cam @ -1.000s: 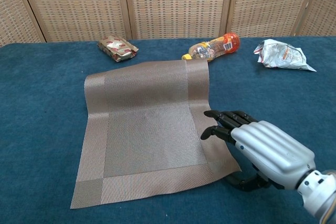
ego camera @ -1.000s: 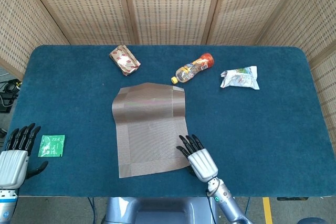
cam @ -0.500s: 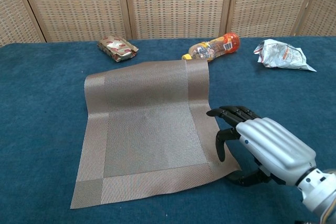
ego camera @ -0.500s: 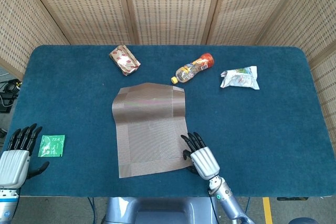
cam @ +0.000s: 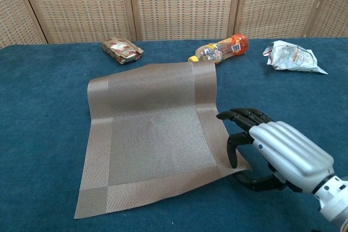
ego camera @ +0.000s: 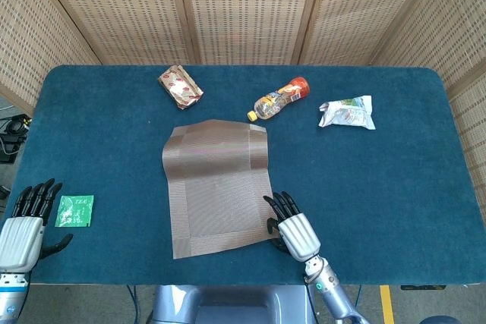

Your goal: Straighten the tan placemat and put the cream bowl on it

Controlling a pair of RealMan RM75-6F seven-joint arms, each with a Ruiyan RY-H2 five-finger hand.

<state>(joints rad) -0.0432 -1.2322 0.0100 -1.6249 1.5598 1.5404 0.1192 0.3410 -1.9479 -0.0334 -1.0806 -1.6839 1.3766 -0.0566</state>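
Tan and woven, the placemat (ego camera: 219,187) lies askew on the blue surface (ego camera: 380,187), its long sides tilted and its far right corner (cam: 205,69) curled up off the cloth near the bottle (ego camera: 279,99). My right robot hand (cam: 272,150) sits at the mat's near right corner. In the chest view its dark fingertips (cam: 232,148) curl down over the mat's right edge and the thumb comes in low from below, and the edge there looks lifted a little between them, so I read it as pinching the corner, though the contact itself is hard to make out. From the head view the same right robot hand (ego camera: 291,231) shows just beside that corner, fingers pointing away from me.

My left robot hand (ego camera: 23,225) is well apart from the mat, at the near left edge of the surface, fingers spread and holding nothing. A green tea sachet (ego camera: 74,211) lies just beside it.

I cannot find the cream bowl in either view.

Along the far side lie a red and tan snack packet (ego camera: 180,86), the bottle with its yellow cap on its side, and a crumpled white bag (ego camera: 347,112) towards the right. The bottle lies just beyond the mat's far right corner.
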